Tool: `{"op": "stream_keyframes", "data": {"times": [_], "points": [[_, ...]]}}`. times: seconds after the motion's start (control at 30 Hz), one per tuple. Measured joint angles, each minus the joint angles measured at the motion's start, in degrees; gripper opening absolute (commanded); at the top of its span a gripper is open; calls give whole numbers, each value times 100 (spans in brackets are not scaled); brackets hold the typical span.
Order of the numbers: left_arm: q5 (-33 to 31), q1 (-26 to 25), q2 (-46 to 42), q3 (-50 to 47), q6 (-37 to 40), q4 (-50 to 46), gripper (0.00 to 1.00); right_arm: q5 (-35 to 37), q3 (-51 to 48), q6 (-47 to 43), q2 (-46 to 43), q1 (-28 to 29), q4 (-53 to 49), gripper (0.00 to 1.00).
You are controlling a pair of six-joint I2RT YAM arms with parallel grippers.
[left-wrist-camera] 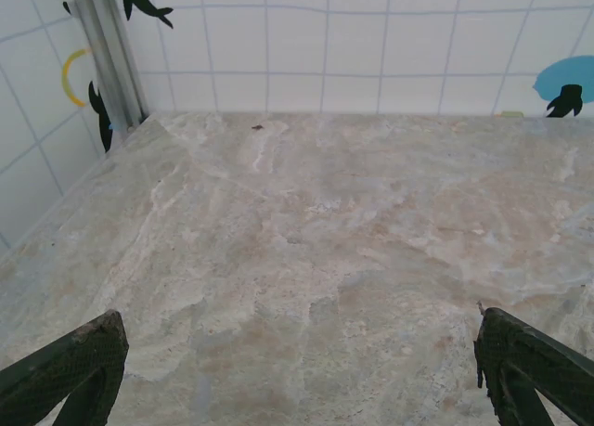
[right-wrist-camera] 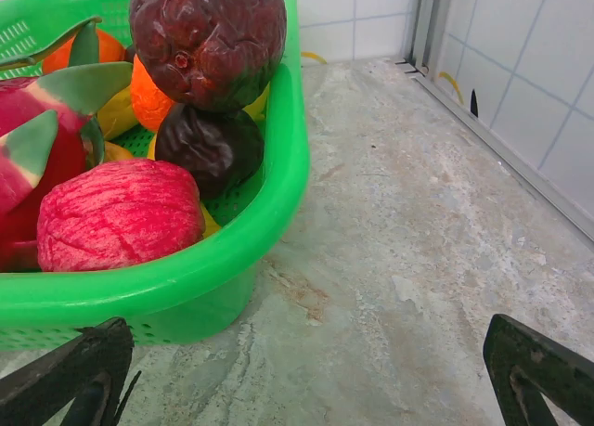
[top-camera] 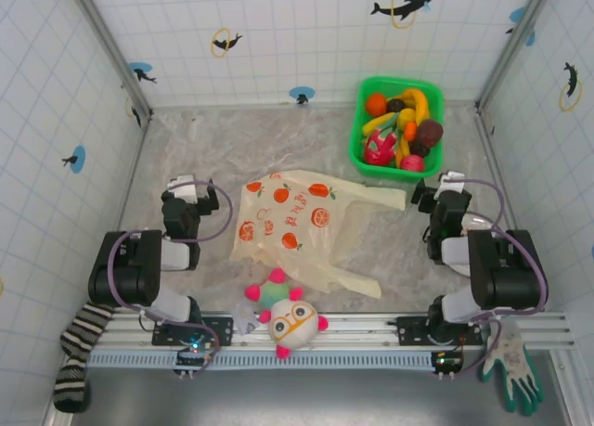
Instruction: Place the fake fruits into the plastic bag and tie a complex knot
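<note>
Barely started, judging by the layout: none of the fake fruits (top-camera: 401, 129) bagged, no knot tied, so all the loading and knotting left to do. On the left, jaws spread wide with nothing between them, facing bare table (left-wrist-camera: 325, 259), near the left edge of the plastic bag (top-camera: 288, 217). In the middle, lying flat and limp, handle strips trailing right and toward the near side. Farther right, toward the back wall, heaped in the green basket (top-camera: 355, 146), close to the bag. On the right, jaws likewise wide apart and empty, low by the basket's near corner, red and dark purple pieces just ahead.
</note>
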Motion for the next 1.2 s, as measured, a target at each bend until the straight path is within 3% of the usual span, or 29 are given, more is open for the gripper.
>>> {"op": "stream_keyframes", "data": {"times": [0.73,0.87,1.0,1.2], "points": [[-15,-2,-68,-2,2,-28,98,33,-7,28,-9,-2,74,100],[-210,-142,-1084,39,0,-785,98,234,-98,109,-354,-2,94,100],[-192,-227,-2017,535,-232,-1742,98,442,-109,269,-1335,-13,-400,100],[210,-227,-2234,2026,-1453,-3932,98,514,76,883,-3077,-79,-2022,100]]}}
